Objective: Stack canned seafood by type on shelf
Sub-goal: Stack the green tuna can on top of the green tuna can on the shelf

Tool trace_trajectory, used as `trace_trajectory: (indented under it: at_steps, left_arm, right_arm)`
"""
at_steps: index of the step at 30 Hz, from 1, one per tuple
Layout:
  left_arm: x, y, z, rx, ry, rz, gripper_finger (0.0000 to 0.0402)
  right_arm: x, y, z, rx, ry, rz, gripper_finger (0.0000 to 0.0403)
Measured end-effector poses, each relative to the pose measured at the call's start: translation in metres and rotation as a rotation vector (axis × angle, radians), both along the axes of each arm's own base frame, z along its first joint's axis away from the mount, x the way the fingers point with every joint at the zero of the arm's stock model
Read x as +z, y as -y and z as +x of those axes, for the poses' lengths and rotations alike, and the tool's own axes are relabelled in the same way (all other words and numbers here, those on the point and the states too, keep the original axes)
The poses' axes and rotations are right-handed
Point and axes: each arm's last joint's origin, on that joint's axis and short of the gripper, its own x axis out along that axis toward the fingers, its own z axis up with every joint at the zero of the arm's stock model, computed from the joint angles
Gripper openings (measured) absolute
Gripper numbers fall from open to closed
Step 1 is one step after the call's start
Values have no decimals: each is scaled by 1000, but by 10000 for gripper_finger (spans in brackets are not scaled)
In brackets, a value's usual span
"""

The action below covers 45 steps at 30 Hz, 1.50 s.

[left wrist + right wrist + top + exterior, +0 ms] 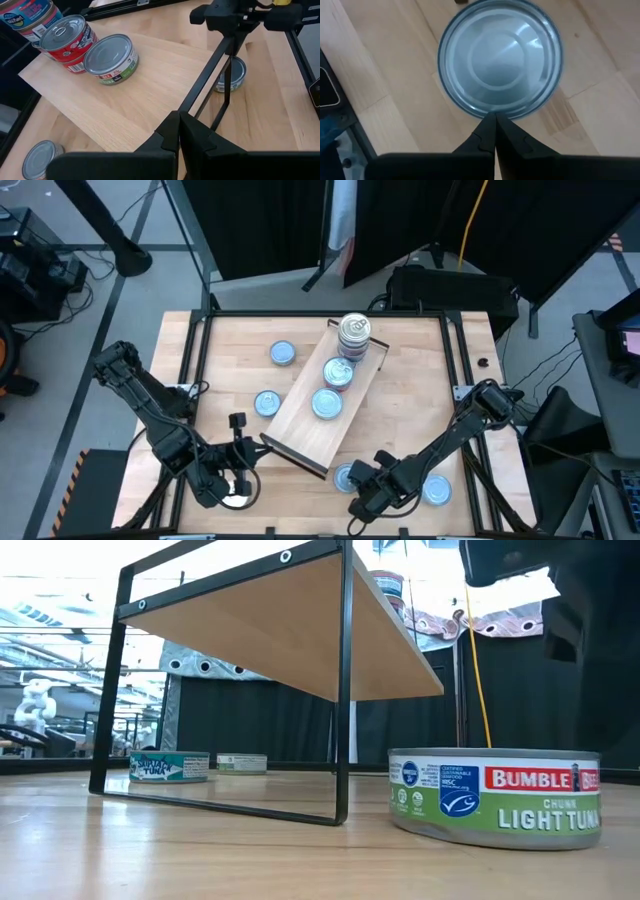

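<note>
Wooden tabletop (410,380) with black frame, shelf (300,425) holding tins (327,403), both tools closed, black curtains behind.

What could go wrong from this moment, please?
1. The right end effector is shut directly over a tuna tin on the table; descending like this, it may push the tin instead of gripping it.
2. The tall stack at the shelf end could topple if bumped.

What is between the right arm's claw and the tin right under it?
Nothing visible. The right end effector hangs directly over the tin, its fingers shut, with the shelf's near end right beside it.
</note>
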Motion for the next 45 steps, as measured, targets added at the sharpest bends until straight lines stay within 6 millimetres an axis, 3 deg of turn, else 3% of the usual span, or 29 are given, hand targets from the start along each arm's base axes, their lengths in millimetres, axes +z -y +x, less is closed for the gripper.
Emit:
trace_trajectory:
  at_steps: [27,37,45]
  left_arm:
    - [0,0,0,5,-1,-15,15]
    - [0,0,0,10,0,-24,15]
    - [0,0,0,8,-1,-27,15]
  right_arm:
    - [-9,-8,-14,-14,-74,-45,0]
    - [-36,-15,-12,-6,-114,-73,0]
    - [-30,-14,-15,12,-111,-86,0]
